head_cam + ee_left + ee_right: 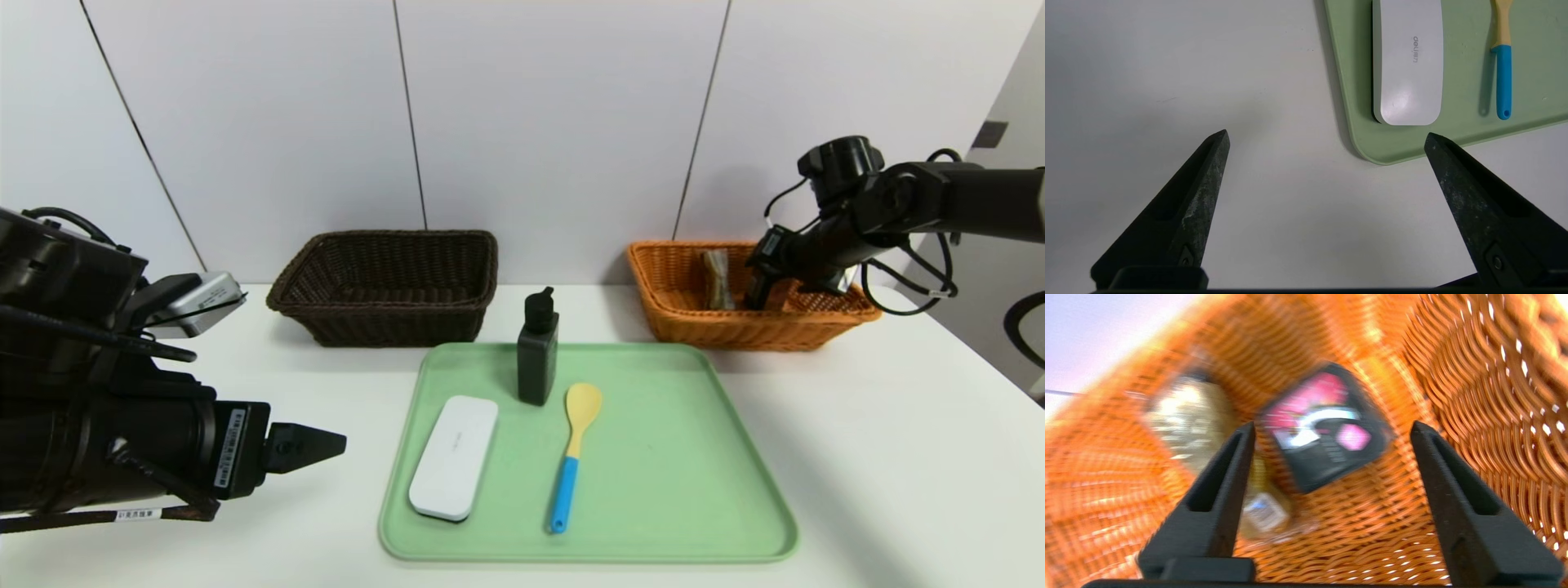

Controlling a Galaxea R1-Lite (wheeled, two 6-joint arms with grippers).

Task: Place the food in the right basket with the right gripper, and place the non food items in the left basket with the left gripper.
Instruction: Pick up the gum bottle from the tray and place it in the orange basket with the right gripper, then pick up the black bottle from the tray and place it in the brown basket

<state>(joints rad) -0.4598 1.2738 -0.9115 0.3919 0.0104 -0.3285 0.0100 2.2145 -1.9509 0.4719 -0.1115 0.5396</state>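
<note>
My right gripper (755, 290) hangs open inside the orange-tan right basket (694, 327). In the right wrist view its jaws (1333, 426) stand wide apart, and the small dark box with the pink top (1327, 428) lies loose on the wicker floor (1355, 539) between them, touching neither. The clear-wrapped brownish-gold snack packet (1188, 420) lies beside it, seen in the head view as well (718, 279). The white oblong case (454, 467), black bottle (537, 351) and yellow spoon with blue handle (574, 453) rest on the green tray (694, 457). My left gripper (1327, 139) is open over bare table, near the tray's corner.
The dark brown left basket (384, 318) stands at the back, left of the tray, with nothing showing in it. A wall runs close behind both baskets. The white case (1406, 61) and the spoon (1503, 73) lie just beyond my left fingertips.
</note>
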